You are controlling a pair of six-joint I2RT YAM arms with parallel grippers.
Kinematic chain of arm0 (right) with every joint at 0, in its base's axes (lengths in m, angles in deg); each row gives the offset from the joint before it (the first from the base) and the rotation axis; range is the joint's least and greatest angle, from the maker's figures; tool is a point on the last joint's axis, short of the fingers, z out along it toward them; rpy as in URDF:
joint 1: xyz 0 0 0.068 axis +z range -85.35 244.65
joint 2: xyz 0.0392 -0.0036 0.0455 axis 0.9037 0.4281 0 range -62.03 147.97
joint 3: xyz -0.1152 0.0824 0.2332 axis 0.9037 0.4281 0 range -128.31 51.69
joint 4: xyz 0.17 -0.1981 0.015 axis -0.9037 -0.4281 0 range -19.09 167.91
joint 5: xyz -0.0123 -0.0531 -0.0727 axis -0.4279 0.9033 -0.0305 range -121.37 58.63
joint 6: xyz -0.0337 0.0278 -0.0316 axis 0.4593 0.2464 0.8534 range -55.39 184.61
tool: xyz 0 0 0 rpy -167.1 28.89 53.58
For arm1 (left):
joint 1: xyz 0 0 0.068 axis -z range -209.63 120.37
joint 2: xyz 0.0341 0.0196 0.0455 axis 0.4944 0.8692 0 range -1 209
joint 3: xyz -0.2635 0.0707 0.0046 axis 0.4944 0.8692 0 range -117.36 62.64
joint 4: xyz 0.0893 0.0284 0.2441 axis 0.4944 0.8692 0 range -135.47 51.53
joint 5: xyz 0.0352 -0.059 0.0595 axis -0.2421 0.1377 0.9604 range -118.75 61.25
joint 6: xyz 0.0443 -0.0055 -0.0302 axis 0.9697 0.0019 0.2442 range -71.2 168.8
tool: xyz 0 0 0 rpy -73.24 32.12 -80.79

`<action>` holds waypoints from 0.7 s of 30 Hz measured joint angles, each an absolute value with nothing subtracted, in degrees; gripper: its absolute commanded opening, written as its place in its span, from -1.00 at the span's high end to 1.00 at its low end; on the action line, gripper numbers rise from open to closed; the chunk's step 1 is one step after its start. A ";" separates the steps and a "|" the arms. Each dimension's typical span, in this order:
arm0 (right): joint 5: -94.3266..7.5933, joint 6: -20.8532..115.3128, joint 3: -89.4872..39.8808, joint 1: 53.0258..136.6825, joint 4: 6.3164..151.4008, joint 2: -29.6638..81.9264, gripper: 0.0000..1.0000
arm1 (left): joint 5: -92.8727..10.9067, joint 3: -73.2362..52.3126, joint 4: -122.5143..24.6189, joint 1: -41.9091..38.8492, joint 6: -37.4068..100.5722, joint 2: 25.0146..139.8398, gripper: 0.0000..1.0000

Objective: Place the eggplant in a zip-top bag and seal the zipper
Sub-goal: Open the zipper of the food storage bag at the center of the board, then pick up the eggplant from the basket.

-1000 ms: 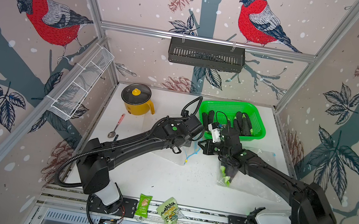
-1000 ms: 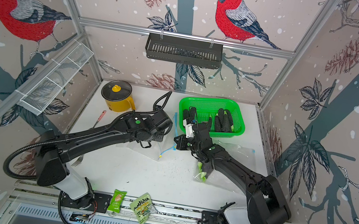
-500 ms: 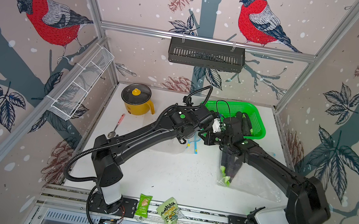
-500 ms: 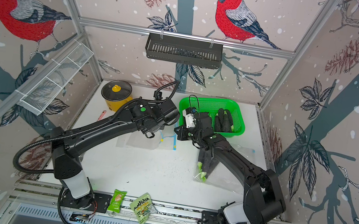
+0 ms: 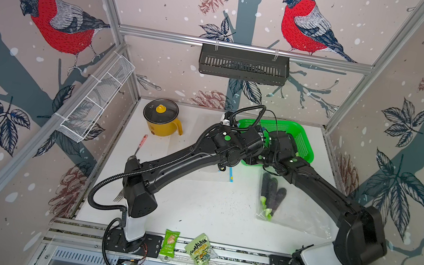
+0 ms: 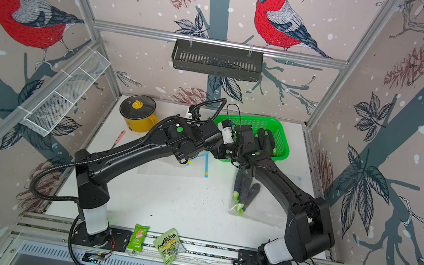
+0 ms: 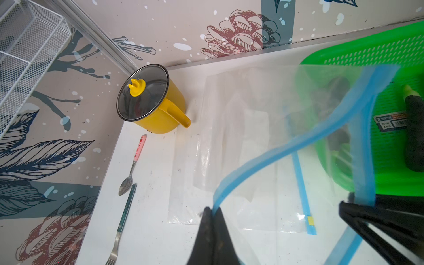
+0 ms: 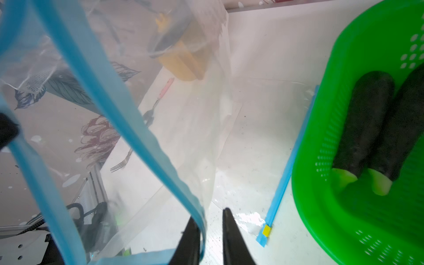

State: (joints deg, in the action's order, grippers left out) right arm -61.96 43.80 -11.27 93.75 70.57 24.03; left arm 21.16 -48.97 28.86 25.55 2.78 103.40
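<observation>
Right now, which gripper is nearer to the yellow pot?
Left. The left gripper, shut on the bag's zipper strip, sits on the yellow pot side; the right gripper is farther off, next to the green basket.
</observation>
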 measured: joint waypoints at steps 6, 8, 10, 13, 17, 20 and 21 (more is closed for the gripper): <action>-66.44 45.04 -8.32 88.88 71.78 20.38 -0.01 | 15.91 -39.16 19.09 22.27 6.35 97.67 1.00; -67.53 45.04 -7.56 87.22 72.30 19.64 -0.08 | 14.56 -37.82 16.58 21.66 7.29 96.45 1.00; -68.60 45.06 -7.45 85.16 72.59 19.39 -0.20 | 13.33 -37.39 14.41 21.13 8.31 95.97 1.00; -69.10 45.26 -8.17 81.51 72.89 20.29 -0.37 | 11.91 -36.69 11.44 20.52 9.10 95.86 1.00; -68.56 46.57 -12.21 77.17 73.00 26.06 -0.65 | 9.83 -35.46 8.18 20.30 10.80 95.66 1.00; -66.44 47.69 -16.32 75.33 72.43 32.71 -0.70 | 8.50 -34.68 6.52 20.02 11.64 95.38 1.00; -65.63 48.19 -17.83 75.09 72.32 35.18 -0.70 | 8.30 -34.43 5.93 19.98 11.74 95.18 1.00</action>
State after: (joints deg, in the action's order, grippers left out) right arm -65.63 48.19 -17.83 75.09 72.32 35.18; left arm 8.30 -34.43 5.93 19.98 11.74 95.18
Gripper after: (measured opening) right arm 0.853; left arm 0.050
